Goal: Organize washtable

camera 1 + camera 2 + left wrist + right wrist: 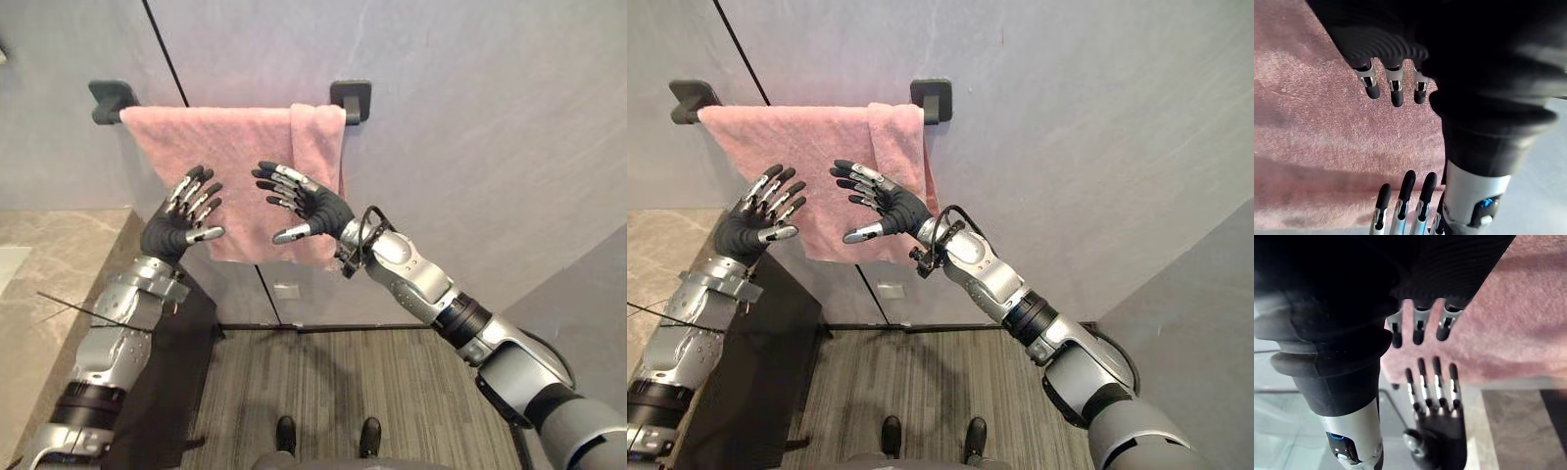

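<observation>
Left robot hand [184, 223] raised in front of the pink towel [230, 142], fingers straight and spread, holding nothing. Right robot hand [306, 204] near it, also spread and empty, with an open gap between the two. Towel hangs between two dark wall brackets [351, 98], right end doubled over, lower edge free. Worktop [59, 259] edge at left.

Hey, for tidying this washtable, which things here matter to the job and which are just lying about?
Job: pink towel; black rail it hangs on; left hand and right hand, both open before it; marble countertop, likely the washtable.
Just there: dark cabinet side; striped carpet; grey wall.
</observation>
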`<state>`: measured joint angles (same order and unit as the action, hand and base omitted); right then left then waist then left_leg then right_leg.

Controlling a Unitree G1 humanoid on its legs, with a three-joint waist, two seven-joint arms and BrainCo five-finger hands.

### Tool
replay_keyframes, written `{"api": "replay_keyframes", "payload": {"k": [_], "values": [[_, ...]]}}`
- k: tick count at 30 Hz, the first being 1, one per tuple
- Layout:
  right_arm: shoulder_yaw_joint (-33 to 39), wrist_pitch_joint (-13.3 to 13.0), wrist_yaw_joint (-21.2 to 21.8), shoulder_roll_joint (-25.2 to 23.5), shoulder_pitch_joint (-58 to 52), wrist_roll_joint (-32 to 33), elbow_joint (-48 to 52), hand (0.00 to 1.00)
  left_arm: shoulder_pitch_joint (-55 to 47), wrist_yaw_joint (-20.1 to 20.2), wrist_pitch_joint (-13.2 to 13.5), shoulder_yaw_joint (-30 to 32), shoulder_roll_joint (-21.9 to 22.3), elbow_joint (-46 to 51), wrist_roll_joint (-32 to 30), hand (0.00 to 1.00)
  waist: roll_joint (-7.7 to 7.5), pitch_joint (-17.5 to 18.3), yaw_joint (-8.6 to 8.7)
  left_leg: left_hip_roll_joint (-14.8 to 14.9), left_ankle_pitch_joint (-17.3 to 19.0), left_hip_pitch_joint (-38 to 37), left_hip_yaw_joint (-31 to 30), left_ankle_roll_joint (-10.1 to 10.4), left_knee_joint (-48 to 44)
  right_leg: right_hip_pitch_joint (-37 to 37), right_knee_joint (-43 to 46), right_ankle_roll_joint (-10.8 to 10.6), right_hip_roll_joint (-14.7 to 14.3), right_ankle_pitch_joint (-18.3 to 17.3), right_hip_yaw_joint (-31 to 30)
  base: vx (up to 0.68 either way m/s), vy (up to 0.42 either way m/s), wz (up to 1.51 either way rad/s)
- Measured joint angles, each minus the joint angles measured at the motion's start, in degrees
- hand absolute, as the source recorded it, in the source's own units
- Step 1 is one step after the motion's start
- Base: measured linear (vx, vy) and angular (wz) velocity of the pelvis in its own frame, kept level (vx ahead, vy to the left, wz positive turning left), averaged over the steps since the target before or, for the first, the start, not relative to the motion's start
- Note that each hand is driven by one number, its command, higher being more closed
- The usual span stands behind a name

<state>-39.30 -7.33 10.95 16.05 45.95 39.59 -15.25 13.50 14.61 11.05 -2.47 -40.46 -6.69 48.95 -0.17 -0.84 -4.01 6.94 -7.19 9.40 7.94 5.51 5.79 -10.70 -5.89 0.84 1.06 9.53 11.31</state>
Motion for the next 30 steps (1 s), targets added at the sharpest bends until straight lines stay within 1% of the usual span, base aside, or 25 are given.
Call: {"api": "replay_keyframes", "payload": {"k": [1,3,5,7,9,10,13,16,19,22,24,26,28,30], "values": [[0.00,0.01,-0.05,-0.09,0.12,-0.07,-0.06,0.00,0.73,-0.02,0.00,-0.33,0.00,-0.41,0.00,0.00,0.02,-0.18,-0.07,-0.01,-0.01,0.29,0.04,-0.01,0.00,-0.32,0.00,0.01,0.00,0.01,-0.05,0.00,0.045,-0.01],[0.00,0.10,-0.40,-0.19,2.39,-0.84,-1.17,0.00,4.15,-0.11,-0.09,-2.11,-0.01,-2.32,-0.05,0.00,0.30,-2.03,-0.08,0.00,-0.22,1.19,0.02,-0.10,-0.01,-1.22,0.10,0.11,-0.02,0.15,-0.04,-0.01,0.045,-0.01],[0.11,0.22,-0.91,-1.04,3.65,-0.90,-2.07,0.00,6.08,-0.27,-0.30,-3.19,0.00,-3.60,-0.07,0.00,0.33,-2.54,0.00,0.04,-0.43,2.09,0.04,-0.12,-0.02,-2.17,0.20,0.27,-0.10,0.41,-0.05,0.00,0.037,-0.03],[0.17,0.25,-1.05,-1.38,4.81,-0.93,-3.05,0.00,9.27,-1.13,-0.65,-4.61,0.15,-5.80,-0.21,0.00,0.33,-3.78,0.14,-0.02,-0.59,2.60,0.28,-0.15,-0.23,-2.79,0.22,0.47,-0.25,0.68,-0.22,0.02,0.044,-0.05],[0.23,0.32,-1.31,-1.75,4.81,-0.94,-4.00,0.00,11.26,-1.48,-0.67,-4.75,1.02,-7.74,-0.28,0.00,0.35,-4.43,0.14,-0.05,-0.64,2.61,0.43,-0.12,-0.35,-2.84,0.22,0.48,-0.28,0.68,-0.31,0.03,0.049,-0.04],[0.39,0.46,-1.94,-1.86,4.81,-0.96,-4.08,0.00,12.22,-2.27,-0.64,-4.75,1.23,-8.67,-0.71,0.00,0.38,-4.84,0.15,-0.08,-0.66,2.67,0.47,-0.11,-0.35,-2.94,0.22,0.48,-0.30,0.68,-0.34,0.04,0.059,-0.03],[1.33,0.56,-2.48,-1.97,4.81,-1.13,-4.22,0.00,13.09,-2.84,-0.61,-4.71,1.30,-10.33,-1.36,0.00,0.39,-5.11,0.21,-0.12,-0.66,3.00,0.71,-0.11,-0.36,-3.37,0.22,0.48,-0.30,0.68,-0.52,0.03,0.052,-0.04],[3.75,1.05,-3.13,-1.66,4.82,-1.62,-4.32,0.00,13.07,-3.76,-0.65,-4.62,2.45,-12.02,-2.51,0.00,0.40,-5.80,0.29,-0.13,-0.65,2.97,0.89,-0.11,-0.36,-3.43,0.22,0.50,-0.30,0.70,-0.73,0.01,0.052,-0.03],[7.56,1.12,-3.32,-0.73,4.81,-1.90,-6.20,0.00,12.11,-4.68,-0.69,-3.25,4.07,-12.07,-3.63,0.00,0.40,-6.60,0.25,-0.13,-0.64,2.93,1.21,-0.12,-0.34,-3.53,0.21,0.54,-0.30,0.90,-1.01,-0.01,0.053,-0.05],[11.29,1.28,-3.36,2.28,3.94,-1.86,-6.84,0.00,9.18,-4.72,-0.76,1.34,5.67,-12.04,-3.61,0.00,0.45,-6.79,0.36,-0.12,-0.62,2.73,1.78,-0.12,-0.29,-3.65,0.21,0.49,-0.32,0.98,-1.59,0.00,0.043,-0.10],[15.04,1.27,-3.37,4.46,1.29,-1.82,-6.80,0.00,5.90,-4.78,-0.77,4.43,6.28,-12.01,-3.61,0.00,0.47,-6.81,0.36,-0.05,-0.62,2.54,2.04,-0.12,-0.25,-3.62,0.21,0.49,-0.41,0.98,-1.83,0.01,0.051,-0.07],[17.04,1.27,-3.36,5.66,-1.04,-1.81,-6.65,0.00,3.62,-4.79,-0.78,6.11,6.54,-12.00,-3.61,0.00,0.48,-6.82,0.37,-0.03,-0.62,2.44,2.13,-0.11,-0.19,-3.59,0.21,0.49,-0.44,0.98,-1.85,0.01,0.034,-0.04],[20.91,1.35,-3.39,7.11,-5.81,-1.78,-6.39,0.00,-0.48,-4.70,-0.86,9.40,7.38,-12.02,-3.62,0.00,0.50,-6.82,0.36,-0.04,-0.60,2.30,2.22,-0.12,-0.04,-3.50,0.21,0.48,-0.43,0.98,-1.82,0.01,0.046,-0.02],[23.31,1.36,-3.44,7.22,-8.00,-1.76,-6.35,0.00,-2.06,-4.67,-0.89,11.00,8.04,-12.12,-3.62,0.00,0.49,-6.82,0.31,-0.04,-0.60,2.19,2.21,-0.13,-0.04,-3.40,0.21,0.48,-0.43,0.97,-1.81,0.01,0.046,0.00]]}}
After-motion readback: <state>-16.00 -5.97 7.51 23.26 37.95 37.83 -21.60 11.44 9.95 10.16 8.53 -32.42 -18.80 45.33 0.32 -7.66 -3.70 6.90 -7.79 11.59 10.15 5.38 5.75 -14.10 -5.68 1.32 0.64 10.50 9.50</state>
